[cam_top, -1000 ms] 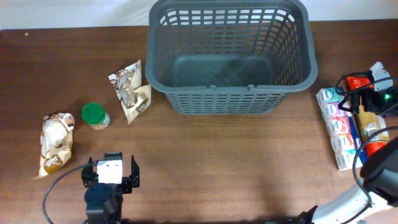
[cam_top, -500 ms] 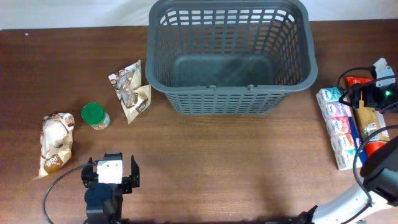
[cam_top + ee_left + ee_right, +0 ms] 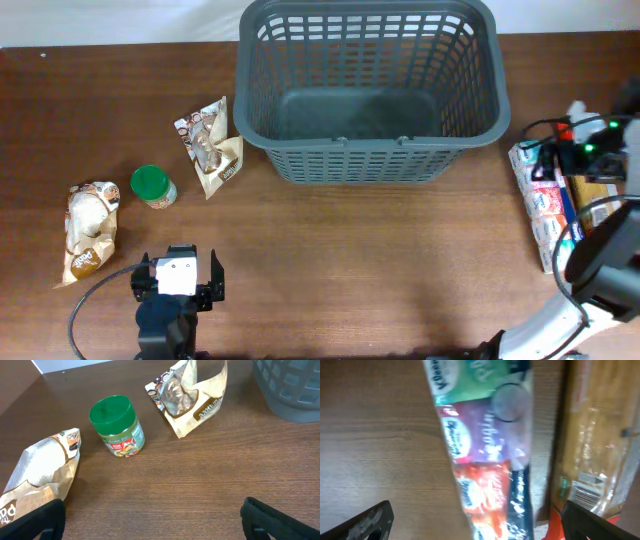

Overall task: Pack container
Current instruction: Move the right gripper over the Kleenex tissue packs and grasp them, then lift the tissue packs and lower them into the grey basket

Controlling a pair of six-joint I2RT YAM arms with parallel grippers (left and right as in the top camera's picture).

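Blur smears the multipack (image 3: 485, 460) beneath the right gripper (image 3: 480, 521); it and the left gripper (image 3: 152, 521) gape, tips in view.

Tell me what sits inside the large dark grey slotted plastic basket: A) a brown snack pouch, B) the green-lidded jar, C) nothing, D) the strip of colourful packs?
C: overhead, the floor of the large dark grey slotted plastic basket is bare; the green-lidded jar and a brown snack pouch sit outside it, to its left in that view.

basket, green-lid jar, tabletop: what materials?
Basket: matte dark grey, slotted lattice walls, looks like moulded plastic. Jar: smooth green lid, probably plastic; body mostly under label. Tabletop: brown wood grain, low sheen; solid wood or laminate, cannot tell.
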